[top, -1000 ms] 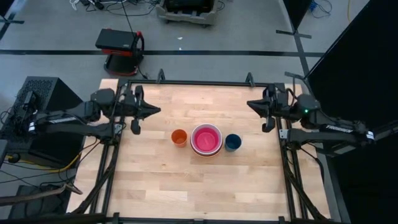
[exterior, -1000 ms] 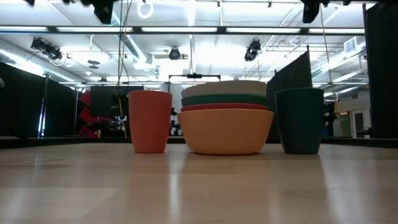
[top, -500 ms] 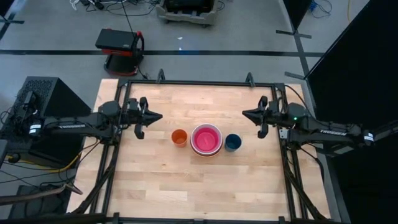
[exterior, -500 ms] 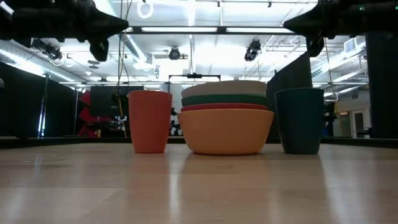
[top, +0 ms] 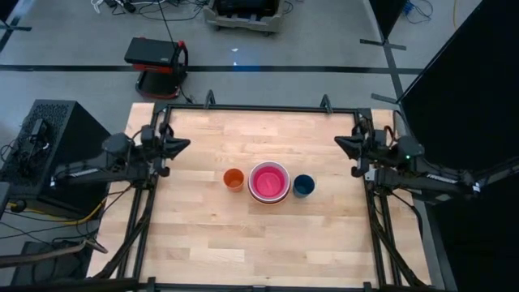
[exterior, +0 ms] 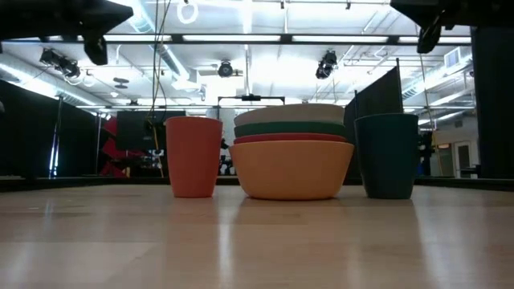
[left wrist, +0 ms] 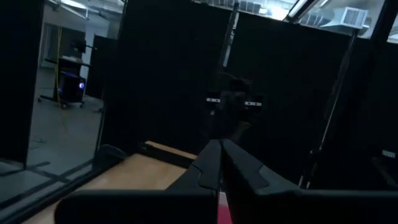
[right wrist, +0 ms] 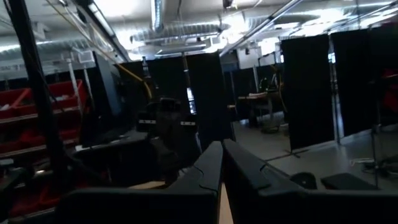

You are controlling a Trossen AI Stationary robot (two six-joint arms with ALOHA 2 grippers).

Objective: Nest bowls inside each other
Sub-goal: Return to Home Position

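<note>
The bowls (top: 269,182) stand nested in one stack at the table's middle, with the magenta-pink one uppermost and innermost. From the side the stack (exterior: 293,164) shows light orange at the bottom resting on the table, then red-orange, teal and white rims. My left gripper (top: 185,144) hangs shut over the table's left edge, pointing toward the middle and far from the stack. My right gripper (top: 339,143) hangs shut over the right edge, facing it. Each wrist view shows its own shut fingers (left wrist: 219,149) (right wrist: 219,149) with nothing between them.
A small orange cup (top: 233,178) stands upright just left of the stack and a dark blue cup (top: 303,186) just right of it. The black table frame (top: 268,108) runs round the wooden top. There is bare wood near and far of the cups.
Both grippers have sunk and drawn back, the left toward the table's left edge and the right toward its right edge, each staying shut. The stack of bowls and the two cups have kept their places.
</note>
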